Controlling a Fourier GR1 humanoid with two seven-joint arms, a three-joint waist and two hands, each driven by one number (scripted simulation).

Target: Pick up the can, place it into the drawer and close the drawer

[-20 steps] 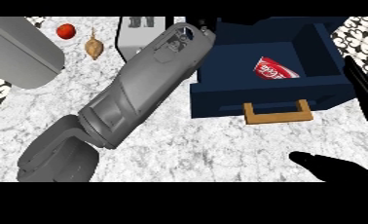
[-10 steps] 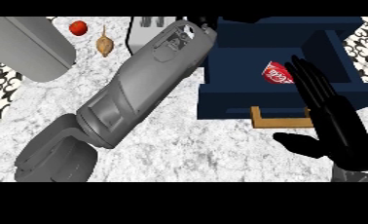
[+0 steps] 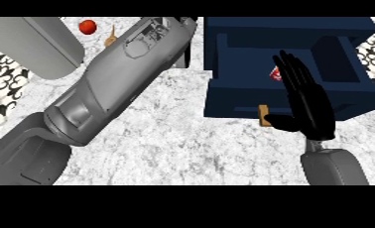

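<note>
With the red can (image 3: 276, 75) inside the open drawer (image 3: 242, 98), the right hand (image 3: 307, 108) hovers flat, fingers together, likely to push it shut.

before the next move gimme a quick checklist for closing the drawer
1. Can inside the drawer: ok, its red side shows there, partly behind the right hand.
2. Drawer shut: not ok, it stands open.
3. Right hand free: ok, fingers straight, holding nothing.
4. Right hand touching the drawer's handle: cannot tell, the hand covers most of it.
5. Left forearm off the drawer's front: ok, it lies across the counter beside the drawer.
</note>
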